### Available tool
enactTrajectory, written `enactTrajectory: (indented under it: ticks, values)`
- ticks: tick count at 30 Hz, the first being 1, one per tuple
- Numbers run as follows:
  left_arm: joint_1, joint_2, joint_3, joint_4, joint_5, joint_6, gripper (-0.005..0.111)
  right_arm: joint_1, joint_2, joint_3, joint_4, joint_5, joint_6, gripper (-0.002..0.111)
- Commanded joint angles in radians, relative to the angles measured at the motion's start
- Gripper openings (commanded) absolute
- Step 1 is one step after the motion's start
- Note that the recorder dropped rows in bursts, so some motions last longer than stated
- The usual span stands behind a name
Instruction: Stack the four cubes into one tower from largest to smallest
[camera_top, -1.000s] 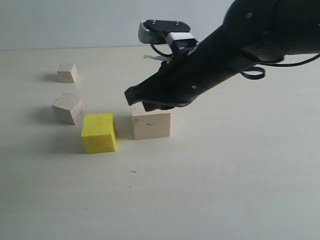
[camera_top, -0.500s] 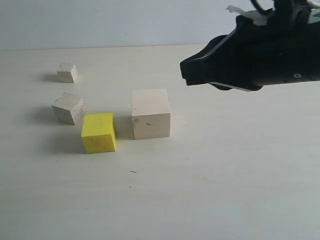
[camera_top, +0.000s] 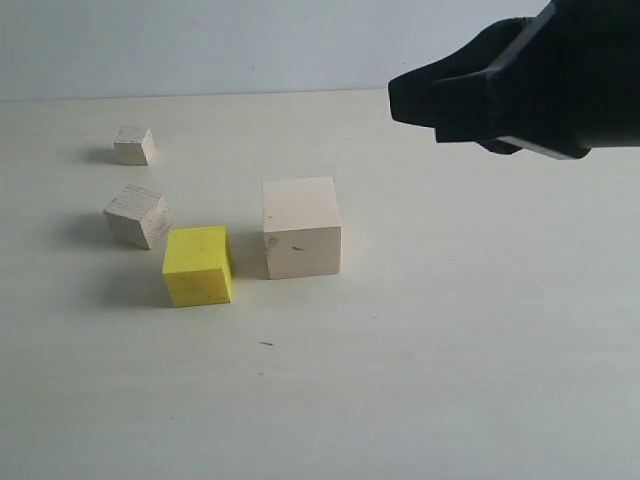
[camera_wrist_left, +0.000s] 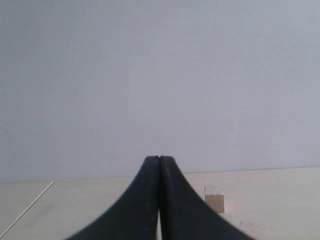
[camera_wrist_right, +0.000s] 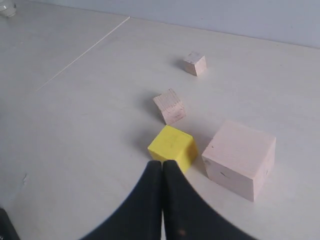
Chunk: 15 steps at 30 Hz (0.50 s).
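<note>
Four cubes stand apart on the pale table, none stacked. The large pale wood cube (camera_top: 301, 228) (camera_wrist_right: 240, 159) is in the middle, with the yellow cube (camera_top: 198, 265) (camera_wrist_right: 172, 146) close on its left. The grainy grey-tan cube (camera_top: 137, 216) (camera_wrist_right: 170, 106) and the tiny pale cube (camera_top: 134, 146) (camera_wrist_right: 194, 64) lie farther left and back. My right gripper (camera_top: 395, 100) (camera_wrist_right: 162, 162) is shut and empty, raised above the table up and right of the large cube. My left gripper (camera_wrist_left: 159, 159) is shut and empty, out of the exterior view. Its camera sees one small wood cube (camera_wrist_left: 214, 200).
The pale table (camera_top: 450, 350) meets a grey wall at the back. A small clear object (camera_wrist_right: 6, 7) sits at the far corner in the right wrist view. A thin seam line (camera_wrist_right: 85, 52) runs across the tabletop.
My right arm has lifted from just over the large pale cube and drawn back up and to the right, still shut. The cubes have not moved.
</note>
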Motion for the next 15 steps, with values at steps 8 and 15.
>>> enactTrajectory:
  ticks: [8,15]
  values:
    - [-0.004,-0.004,-0.002,0.012,-0.197,-0.257,0.0,0.002,-0.003,0.004,-0.011,0.017,-0.022,0.0]
    - [-0.004,0.044,-0.085,0.138,-0.107,-0.398,0.0,0.002,-0.019,0.004,-0.076,-0.12,-0.027,0.0]
